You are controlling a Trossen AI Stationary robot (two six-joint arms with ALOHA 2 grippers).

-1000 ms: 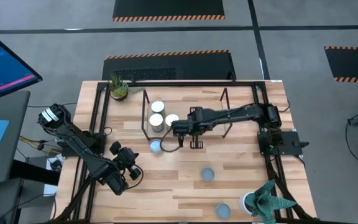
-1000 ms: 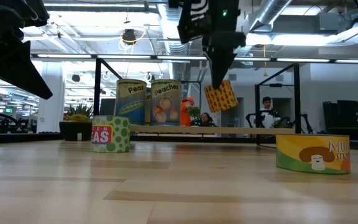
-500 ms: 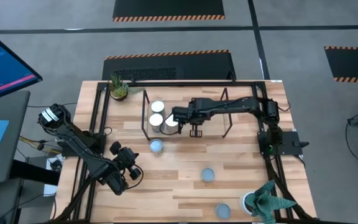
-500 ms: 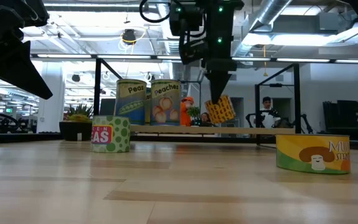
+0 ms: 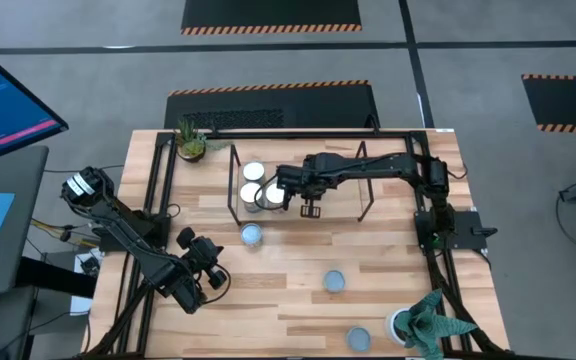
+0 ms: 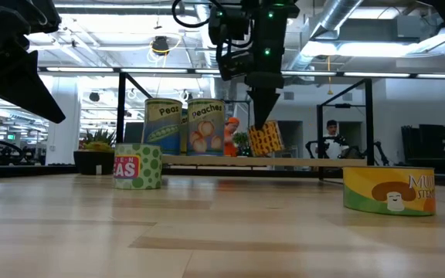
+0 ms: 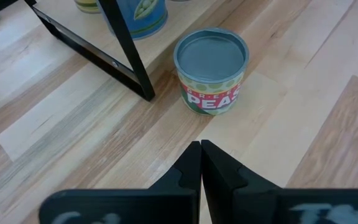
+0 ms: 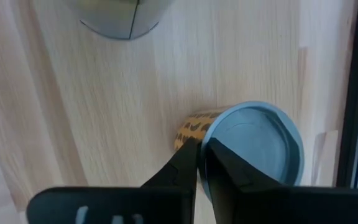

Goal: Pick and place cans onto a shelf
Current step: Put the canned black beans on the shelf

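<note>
While over the shelf, right claw slightly parted, gripping orange can

"peas" can, "peaches" can

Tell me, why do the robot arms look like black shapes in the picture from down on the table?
In the low view, bright ceiling lights shine from behind, so the right gripper and the other arm show as dark silhouettes; the mushroom can up close looks soft. In the high view, light is even and shadows faint. In the right wrist view, the near fingers are blurred.
</note>
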